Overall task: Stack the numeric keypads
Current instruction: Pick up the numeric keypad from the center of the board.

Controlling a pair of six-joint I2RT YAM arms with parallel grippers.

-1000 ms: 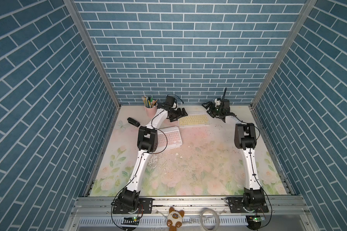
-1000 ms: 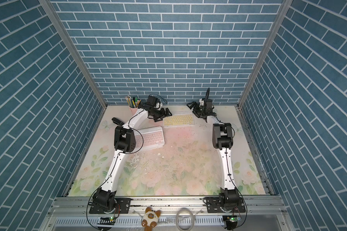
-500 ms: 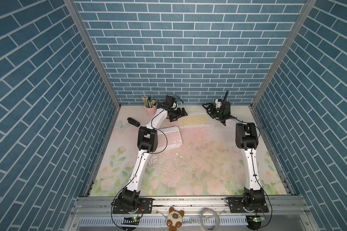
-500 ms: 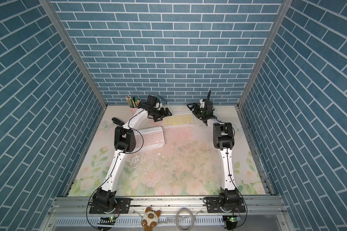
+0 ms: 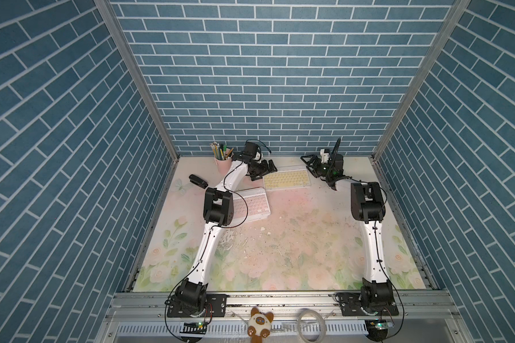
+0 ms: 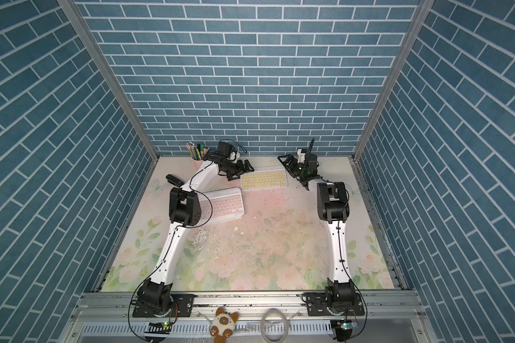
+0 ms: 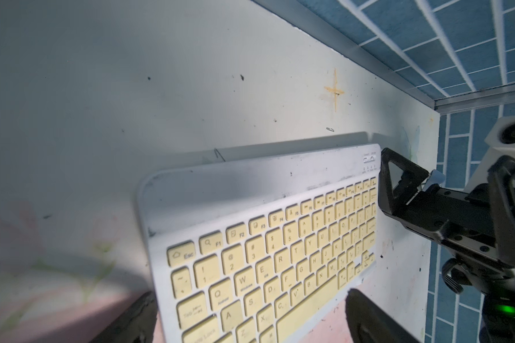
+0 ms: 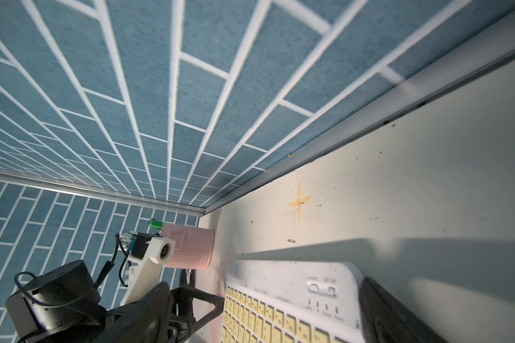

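rear keypad (image 5: 286, 180) right of cup (image 5: 223, 162), front keypad (image 5: 252, 205) nearer

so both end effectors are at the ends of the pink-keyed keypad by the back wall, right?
No, it's the yellow-keyed keypad, plain in the left wrist view. The left end effector and right end effector are at its ends by the back wall; the pink-keyed keypad lies nearer the front.

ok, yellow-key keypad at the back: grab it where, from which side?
Probably at its short ends, one arm per end. The yellow-key keypad lies flat and thin, so pinch across its thickness. The left end effector and right end effector sit at those ends, jaws spread around it.
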